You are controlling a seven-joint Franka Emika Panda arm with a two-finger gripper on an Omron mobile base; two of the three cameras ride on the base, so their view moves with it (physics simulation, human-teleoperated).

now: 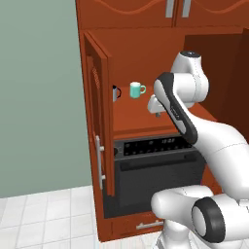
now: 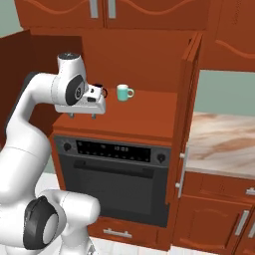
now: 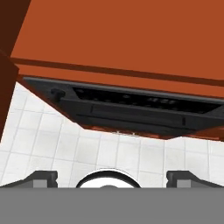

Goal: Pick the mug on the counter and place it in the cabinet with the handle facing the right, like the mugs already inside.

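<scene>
The white arm's two-finger gripper (image 3: 112, 177) hangs over the front edge of the reddish-brown wooden cabinet (image 2: 149, 119) shelf with its dark fingertips (image 3: 43, 177) spread wide apart, holding and touching nothing. The small red mug cannot be made out: the arm hides part of the shelf, and the marbled beige stone counter (image 2: 224, 144) is cut off at the edge. At the back of the shelf stand a teal mug (image 1: 136, 89) with its handle to the right and a grey mug with a dark handle (image 1: 115, 92), half hidden by the door.

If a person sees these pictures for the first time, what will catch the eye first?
The big white arm, its open gripper hanging empty over the front of the cabinet shelf. Behind it stand a teal mug and a grey mug. Below the shelf sits a black oven.
</scene>
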